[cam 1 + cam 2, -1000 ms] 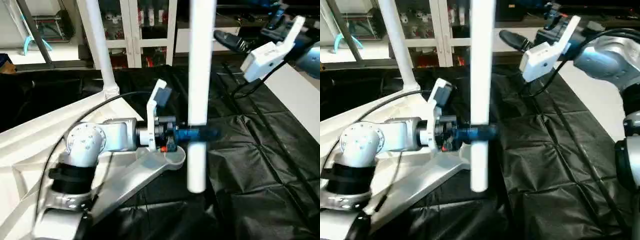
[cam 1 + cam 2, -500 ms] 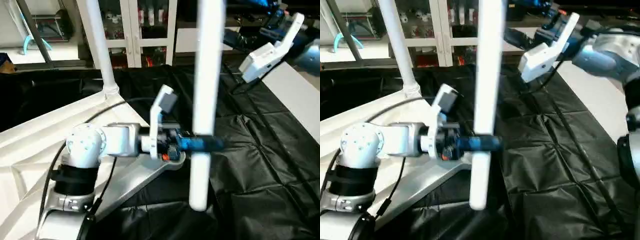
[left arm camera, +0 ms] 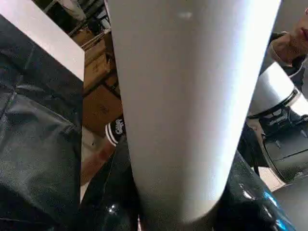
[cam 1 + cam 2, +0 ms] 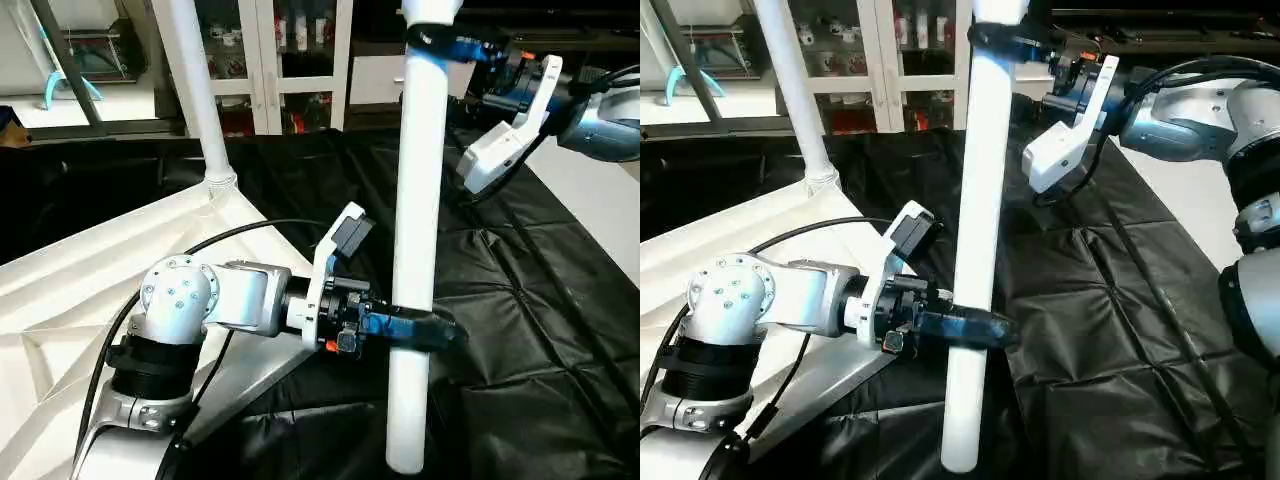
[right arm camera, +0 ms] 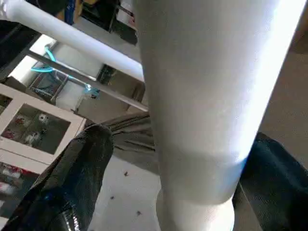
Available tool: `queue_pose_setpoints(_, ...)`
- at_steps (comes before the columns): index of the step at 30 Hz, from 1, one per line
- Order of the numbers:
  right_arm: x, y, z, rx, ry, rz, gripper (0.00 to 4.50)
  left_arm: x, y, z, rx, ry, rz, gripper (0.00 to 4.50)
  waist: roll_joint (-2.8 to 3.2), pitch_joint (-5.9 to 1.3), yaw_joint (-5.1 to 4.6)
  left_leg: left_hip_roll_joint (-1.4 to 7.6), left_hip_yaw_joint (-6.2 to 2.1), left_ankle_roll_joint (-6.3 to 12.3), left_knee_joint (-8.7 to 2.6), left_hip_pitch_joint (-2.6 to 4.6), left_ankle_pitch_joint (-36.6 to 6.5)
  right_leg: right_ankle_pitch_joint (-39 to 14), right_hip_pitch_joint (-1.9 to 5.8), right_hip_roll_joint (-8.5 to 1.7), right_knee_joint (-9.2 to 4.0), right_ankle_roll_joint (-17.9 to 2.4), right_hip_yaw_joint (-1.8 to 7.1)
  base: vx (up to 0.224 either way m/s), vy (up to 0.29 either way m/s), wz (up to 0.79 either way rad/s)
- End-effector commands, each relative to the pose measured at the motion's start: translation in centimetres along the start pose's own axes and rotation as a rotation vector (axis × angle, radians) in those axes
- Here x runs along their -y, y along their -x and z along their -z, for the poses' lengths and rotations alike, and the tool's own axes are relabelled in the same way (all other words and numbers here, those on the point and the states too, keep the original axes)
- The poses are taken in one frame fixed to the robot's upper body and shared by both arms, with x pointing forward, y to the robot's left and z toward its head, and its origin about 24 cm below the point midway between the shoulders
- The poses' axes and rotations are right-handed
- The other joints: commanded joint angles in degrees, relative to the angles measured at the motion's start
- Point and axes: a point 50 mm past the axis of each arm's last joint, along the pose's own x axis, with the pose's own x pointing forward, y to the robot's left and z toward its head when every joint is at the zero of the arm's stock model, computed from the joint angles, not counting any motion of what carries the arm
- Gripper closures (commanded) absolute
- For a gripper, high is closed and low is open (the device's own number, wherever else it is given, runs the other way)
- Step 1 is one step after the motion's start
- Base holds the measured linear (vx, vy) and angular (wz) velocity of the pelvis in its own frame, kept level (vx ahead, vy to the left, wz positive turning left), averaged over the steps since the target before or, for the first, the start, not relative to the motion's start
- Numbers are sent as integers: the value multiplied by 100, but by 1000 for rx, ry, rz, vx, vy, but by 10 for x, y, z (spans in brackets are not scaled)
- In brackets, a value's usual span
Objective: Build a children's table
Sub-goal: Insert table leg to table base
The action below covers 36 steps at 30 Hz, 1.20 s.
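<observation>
I have the loose leg (image 4: 420,200) standing almost upright in the middle of the head view, its long axis running from twelve down to six o'clock with a slight lean. My left pincer (image 4: 410,328) is clenched around it low down, fingers level, reaching in from nine o'clock, so a short length of tube hangs below the grip.

My right pincer (image 4: 445,42) is up near the tube's top end, coming in from about two o'clock. Its black fingers (image 5: 72,187) sit on either side of the tube with space to spare, so I read it as not yet clamped.

The table top (image 4: 60,300) lies underside up at about eight o'clock from the held leg, tilted, on the surface under black sheeting (image 4: 520,300). One fitted leg (image 4: 195,90) rises from its far corner socket (image 4: 222,184), at about eleven o'clock.

What the coming move turns on, in my judgement, is the near corner of the top, just behind my left wrist: the tube's lower end hangs past that corner at about four o'clock from it, off over the sheeting. The leg must swing back toward nine o'clock and stay upright to drop into a socket there. The left arm is nearer and carries the load; the right will close on the top end and take over the hold as the left opens.
</observation>
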Motion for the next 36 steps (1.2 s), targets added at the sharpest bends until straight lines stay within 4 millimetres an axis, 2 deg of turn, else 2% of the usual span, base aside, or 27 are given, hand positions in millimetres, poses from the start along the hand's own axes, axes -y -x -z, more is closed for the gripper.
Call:
queue_pose_setpoints(1,-10,1,-5,44,2,-79,83,14,-4,-5,-27,-70,52,297,-71,-417,-46,178,-176,-250,-403,330,-1997,-1096,65,-88,-432,-1023,103,0,0,0)
queue_pose_setpoints(7,-11,2,-4,59,23,-92,127,13,-2,-3,-49,-62,35,297,-89,-423,-64,169,-179,-331,-407,332,-2045,-1123,56,-73,-433,-970,116,0,0,0)
queue_pose_setpoints(8,-10,3,-2,58,29,-91,132,12,-2,-4,-41,-64,32,297,-107,-424,-63,166,-174,-307,-402,326,-1985,-1066,59,-70,-429,-968,123,0,0,0)
queue_pose_setpoints(9,-10,3,-2,58,30,-91,132,12,-2,-4,-39,-64,32,297,-102,-422,-62,166,-175,-302,-399,326,-1971,-1058,58,-74,-428,-969,127,0,0,0)
queue_pose_setpoints(11,-10,4,-2,58,33,-93,170,12,-2,-4,-36,-66,29,297,-108,-418,-61,164,-171,-295,-397,327,-1965,-1079,56,-74,-436,-957,131,0,0,0)
queue_pose_setpoints(19,-13,6,-1,67,38,-100,214,9,0,-4,-29,-77,6,297,-122,-409,-79,156,-177,-343,-401,336,-2093,-1276,33,-61,-455,-868,153,0,0,0)
queue_pose_setpoints(21,-13,7,-1,69,39,-100,240,9,0,-4,-29,-79,1,297,-128,-413,-95,148,-178,-328,-398,326,-2038,-1210,38,-54,-449,-872,160,0,0,0)
queue_pose_setpoints(29,-17,12,-3,79,31,-109,262,2,7,-8,-7,-149,-83,297,-125,-410,-162,147,-181,-271,-394,307,-2008,-1179,50,-65,-450,-896,168,0,0,0)
queue_pose_setpoints(30,-18,13,-3,80,29,-110,262,-1,10,-10,4,-154,-109,241,-126,-412,-165,149,-182,-272,-395,309,-2006,-1168,55,-65,-449,-900,168,0,0,0)
queue_pose_setpoints(31,-18,13,-3,81,27,-112,262,-5,14,-13,17,-159,-138,227,-122,-413,-162,150,-184,-273,-396,313,-2004,-1163,53,-67,-450,-906,168,0,0,0)
queue_pose_setpoints(32,-19,15,-3,83,24,-116,263,-8,23,-16,15,-182,-168,227,-90,-416,-168,152,-189,-284,-400,322,-2023,-1127,49,-58,-452,-912,164,0,0,0)
queue_pose_setpoints(33,-19,15,-3,83,24,-116,263,-8,23,-16,15,-182,-168,227,-86,-403,-174,151,-190,-310,-405,321,-2137,-1230,31,-53,-461,-885,164,0,0,0)
queue_pose_setpoints(34,-20,16,-3,83,22,-117,263,-8,27,-18,16,-200,-176,220,-91,-411,-183,150,-195,-337,-408,316,-2133,-1207,49,-57,-444,-870,163,0,0,0)
queue_pose_setpoints(36,-21,18,-4,83,19,-122,265,-6,33,-22,18,-231,-173,191,-85,-420,-185,153,-194,-358,-406,332,-2096,-1113,49,-61,-438,-880,170,0,0,0)
